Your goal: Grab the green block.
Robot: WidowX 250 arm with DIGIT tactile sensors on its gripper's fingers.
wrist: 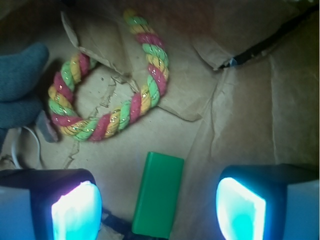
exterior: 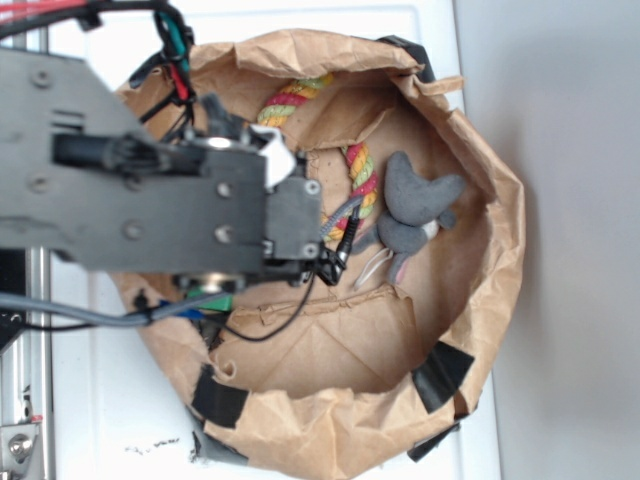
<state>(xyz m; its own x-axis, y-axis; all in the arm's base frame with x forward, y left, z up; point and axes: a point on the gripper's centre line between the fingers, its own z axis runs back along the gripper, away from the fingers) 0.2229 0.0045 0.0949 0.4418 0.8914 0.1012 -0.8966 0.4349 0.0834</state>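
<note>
The end effector (wrist: 159, 210) hangs wide open over the paper bag (exterior: 500, 200), its two glowing pads (wrist: 75, 212) spread far apart and holding nothing. Between them lies the block (wrist: 159, 200), flat on the bag's crumpled floor, its length running away from the wrist camera, so the pads sit either side of its narrow width; that looks like a line-up for closing across it. No pad touches it yet. Just beyond the block lies the rope ring (wrist: 110, 95), apart from it, and the grey plush (wrist: 20, 85) sits off toward the bag's edge. In the exterior view the arm (exterior: 150, 190) covers nearly all of the block; only a green sliver shows under it, near the bag's wall.
</note>
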